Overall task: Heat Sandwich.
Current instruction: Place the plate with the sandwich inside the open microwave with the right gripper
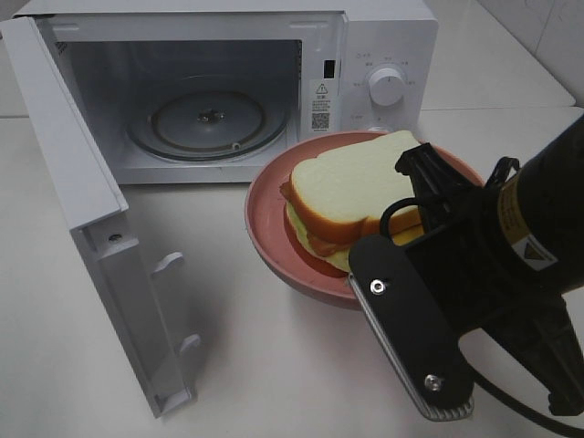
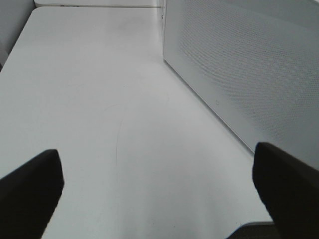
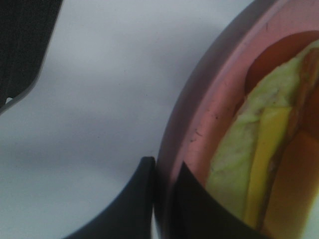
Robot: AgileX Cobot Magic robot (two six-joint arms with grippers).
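The sandwich (image 1: 351,192), white bread with a tan crust and pale yellow filling, lies on a round pink plate (image 1: 269,219) just in front of the open microwave (image 1: 383,36). My right gripper (image 1: 429,196) reaches in from the right and is shut on the plate's rim. In the right wrist view its two fingers (image 3: 142,199) pinch the pink rim (image 3: 199,124), with the sandwich (image 3: 264,164) just inside. My left gripper (image 2: 159,199) is open with nothing between its fingers, well above the bare table beside the microwave door (image 2: 249,74). It is outside the exterior high view.
The microwave door (image 1: 82,182) swings out to the left toward the table's front. Inside, the glass turntable (image 1: 205,119) holds nothing. The control knob (image 1: 387,87) is on the right panel. White table (image 1: 265,365) lies in front of the plate.
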